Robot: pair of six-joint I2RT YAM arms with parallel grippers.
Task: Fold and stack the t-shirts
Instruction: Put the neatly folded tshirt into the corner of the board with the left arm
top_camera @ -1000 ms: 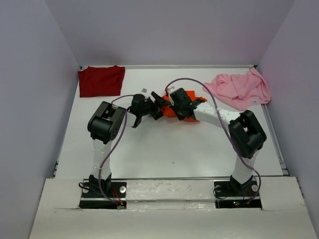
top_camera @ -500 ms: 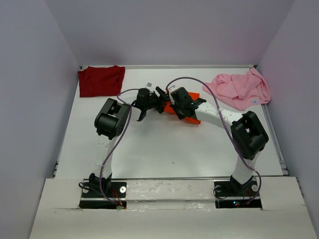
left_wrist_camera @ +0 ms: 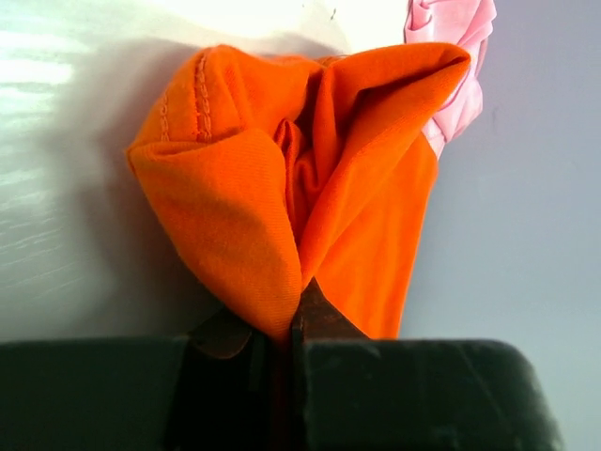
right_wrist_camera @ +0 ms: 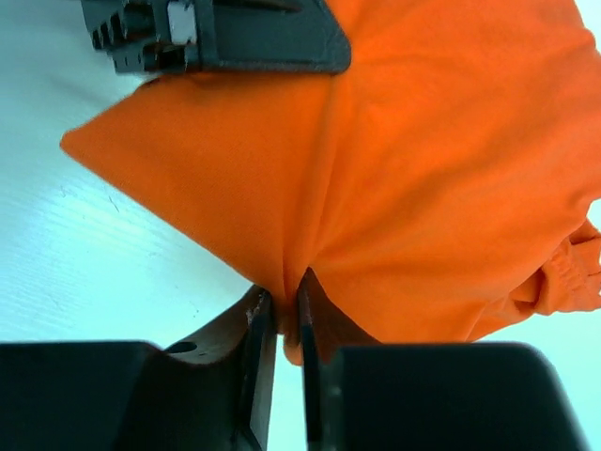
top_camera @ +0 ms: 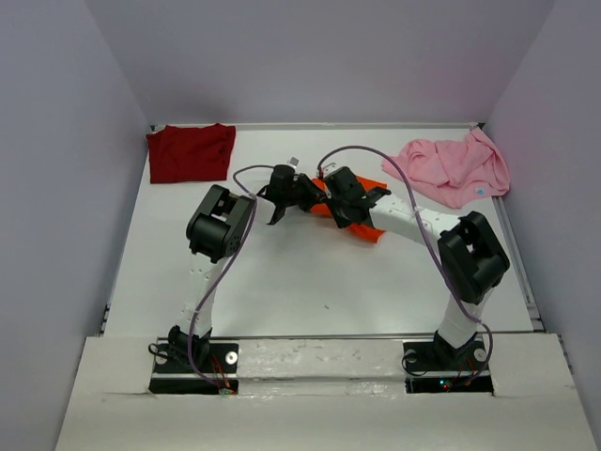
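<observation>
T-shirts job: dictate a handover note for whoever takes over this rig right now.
Left gripper: shut on a fold of the orange shirt.
Right gripper: opening to let go of the orange shirt, close beside the left one.
Orange shirt: bunched, around the middle of the table.
Red shirt: flat in the far left corner, looks folded.
Pink shirt: crumpled at the far right.
Done: at most the red one folded; nothing stacked.
Left: fold orange, fold pink, stack all three.
</observation>
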